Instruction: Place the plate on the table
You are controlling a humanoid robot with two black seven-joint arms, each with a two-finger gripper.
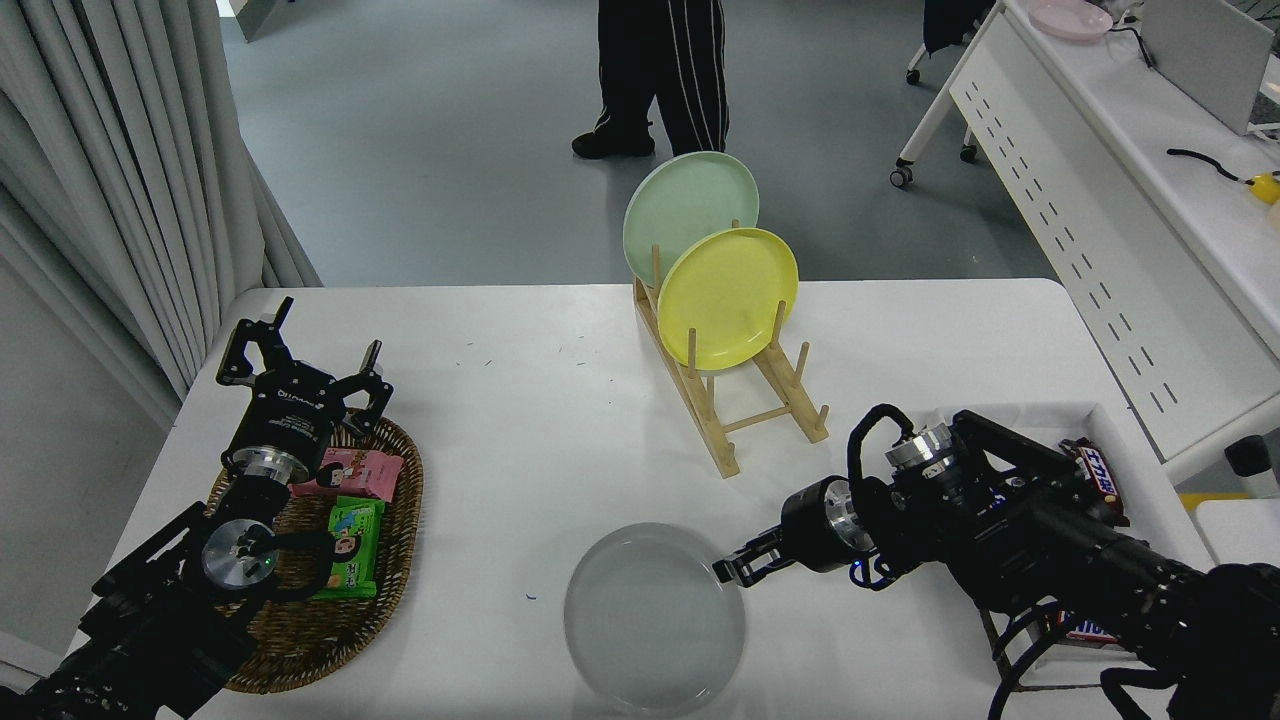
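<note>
The right pincer [732, 570] reaches in from the right at tabletop level, with its fingers closed on the right rim of the grey plate [654, 620]. The plate extends left of the pincer and toward the camera, close to the near edge of the white tabletop [520, 400]; whether it rests flat on the surface or is held just above it cannot be determined.

Beyond the pincer, farther from the camera, a wooden rack [735, 400] stands on the tabletop. It holds a yellow plate [727, 297] upright in front of a pale green plate [680, 205].

Well to the left of the right pincer, the left pincer [300, 350] is parked with its fingers spread and holds nothing. It sits over a wicker basket [390, 560] containing a pink packet [360, 472] and a green packet [352, 548].

Behind the right arm, a white tray [1100, 412] carries a chocolate bar [1098, 470].
</note>
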